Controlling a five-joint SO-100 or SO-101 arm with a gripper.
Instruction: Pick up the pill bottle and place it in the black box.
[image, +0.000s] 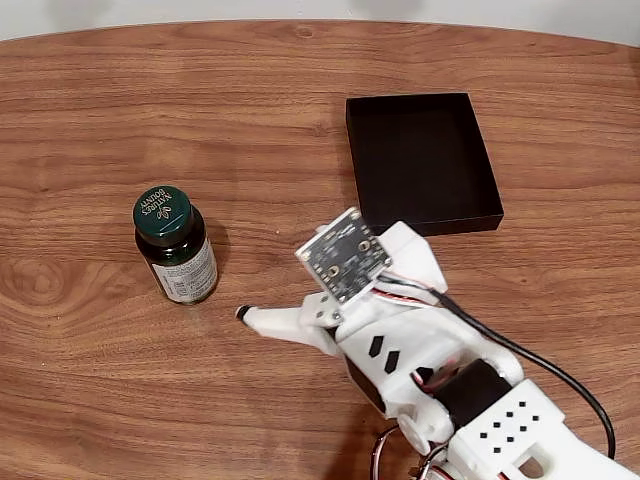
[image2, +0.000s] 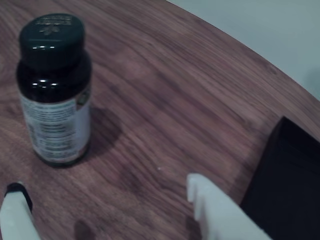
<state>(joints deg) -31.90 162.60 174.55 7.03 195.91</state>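
The pill bottle (image: 176, 246) stands upright on the wooden table, dark glass with a green cap and a white label. In the wrist view the pill bottle (image2: 55, 95) is at the upper left, beyond my left finger. My white gripper (image: 278, 286) lies to the bottle's right, apart from it. In the wrist view the gripper (image2: 105, 195) is open, with bare table between its two fingers. The black box (image: 422, 160) lies at the back right; in the wrist view a corner of the black box (image2: 290, 185) sits just right of my right finger.
The wooden table (image: 150, 120) stretches wide on all sides of the bottle. My arm, with its small circuit board (image: 343, 256) and black cable (image: 560, 375), fills the lower right. The table's far edge curves along the top.
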